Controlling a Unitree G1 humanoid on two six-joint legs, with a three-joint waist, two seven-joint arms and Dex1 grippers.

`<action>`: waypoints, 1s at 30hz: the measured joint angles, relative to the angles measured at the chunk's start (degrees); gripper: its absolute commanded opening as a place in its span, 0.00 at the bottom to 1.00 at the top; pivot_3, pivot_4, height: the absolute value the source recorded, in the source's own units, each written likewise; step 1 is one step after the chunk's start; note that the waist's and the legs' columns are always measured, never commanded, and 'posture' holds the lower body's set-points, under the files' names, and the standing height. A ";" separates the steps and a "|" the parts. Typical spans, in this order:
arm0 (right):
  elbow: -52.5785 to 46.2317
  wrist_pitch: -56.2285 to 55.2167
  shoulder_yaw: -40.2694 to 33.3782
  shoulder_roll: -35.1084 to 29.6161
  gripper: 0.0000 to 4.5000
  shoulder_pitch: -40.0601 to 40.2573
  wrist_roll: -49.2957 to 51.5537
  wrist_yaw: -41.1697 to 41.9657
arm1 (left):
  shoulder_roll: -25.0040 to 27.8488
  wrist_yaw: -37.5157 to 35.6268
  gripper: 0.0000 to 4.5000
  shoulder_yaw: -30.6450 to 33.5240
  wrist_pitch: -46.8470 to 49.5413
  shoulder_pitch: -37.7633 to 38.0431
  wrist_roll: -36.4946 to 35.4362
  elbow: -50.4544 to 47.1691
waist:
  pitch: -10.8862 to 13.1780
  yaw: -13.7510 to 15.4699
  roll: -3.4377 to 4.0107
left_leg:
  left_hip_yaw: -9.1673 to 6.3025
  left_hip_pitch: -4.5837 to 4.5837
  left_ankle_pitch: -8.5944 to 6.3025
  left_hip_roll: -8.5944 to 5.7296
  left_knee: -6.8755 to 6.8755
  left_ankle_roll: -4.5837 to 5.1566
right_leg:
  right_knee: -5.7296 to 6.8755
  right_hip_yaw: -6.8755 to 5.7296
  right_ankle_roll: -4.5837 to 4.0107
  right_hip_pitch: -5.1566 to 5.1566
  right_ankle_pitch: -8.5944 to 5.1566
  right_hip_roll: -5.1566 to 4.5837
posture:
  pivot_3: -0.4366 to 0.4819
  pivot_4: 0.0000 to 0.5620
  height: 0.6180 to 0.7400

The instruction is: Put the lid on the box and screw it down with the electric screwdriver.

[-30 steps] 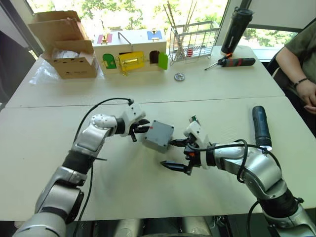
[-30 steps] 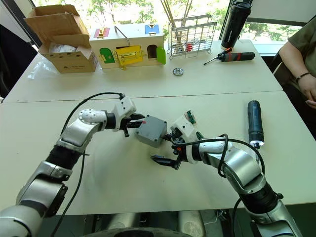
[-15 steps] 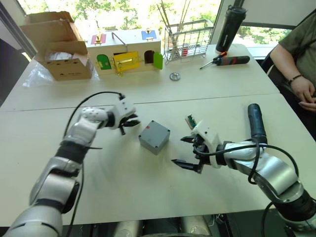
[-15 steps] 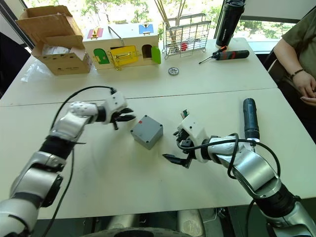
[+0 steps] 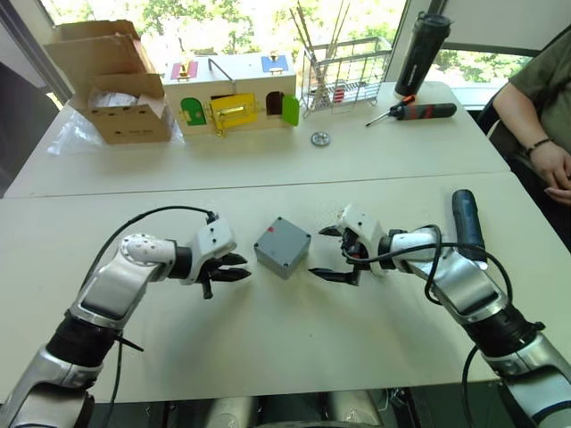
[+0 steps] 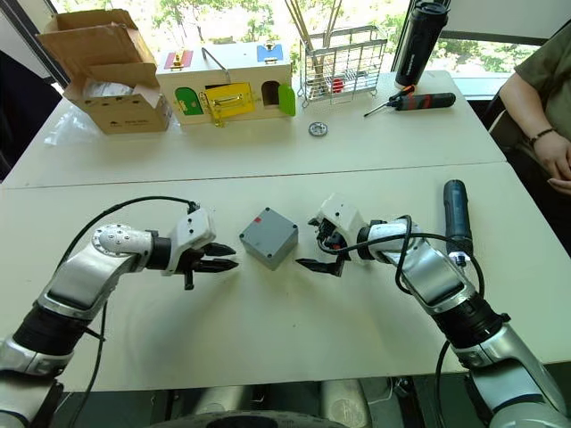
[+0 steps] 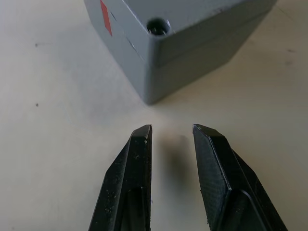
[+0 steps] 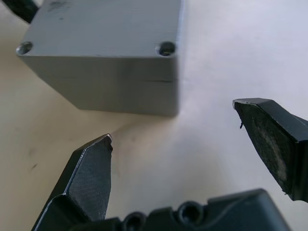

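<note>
The grey box rests on the white table between my two grippers, with a small red mark on one side. The flat grey lid lies on top of it, flush, with holes at its corners. My left gripper is open a short way to the box's left and points at one of its corners. On the box's right my right gripper stands wide open, and neither one touches the box. The black electric screwdriver lies on the table beyond my right forearm.
Along the far edge stand a cardboard box, a colourful wooden latch box, a wire rack, a tall black bottle and a red-and-black hand screwdriver. A small metal disc lies near them. A person's arm is at the right.
A second ago both grippers were against the tilted box. They have since drawn away, the box sits flat on the table, and my left gripper has dropped nearer to me.
</note>
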 measured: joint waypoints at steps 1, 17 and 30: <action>-0.04 -0.15 0.11 0.12 1.00 0.00 -0.04 0.64 | -0.76 0.79 0.30 -0.63 -0.43 -0.64 0.27 1.02 | 0.00 0.08 0.00 | 0.00 0.00 0.00 0.00 0.01 0.00 | 0.00 0.00 0.00 0.00 0.00 0.00 | 0.48 0.27 1.00; -10.64 7.97 -1.49 -0.19 1.00 6.52 0.10 0.43 | -7.43 3.90 0.30 -2.11 -8.93 -8.49 4.64 14.99 | 0.00 0.22 -0.02 | -0.01 0.00 0.00 0.00 0.15 0.00 | 0.02 -0.01 0.00 0.04 0.00 0.00 | 0.48 0.27 1.00; -18.75 19.72 -15.86 -0.73 1.00 9.49 8.85 -1.90 | -3.39 0.77 0.30 0.99 -7.76 -7.89 1.92 12.91 | 0.00 0.05 -0.02 | -0.04 -0.03 -0.01 0.04 0.15 0.01 | 0.02 -0.01 0.00 0.03 0.00 0.00 | 0.48 0.27 1.00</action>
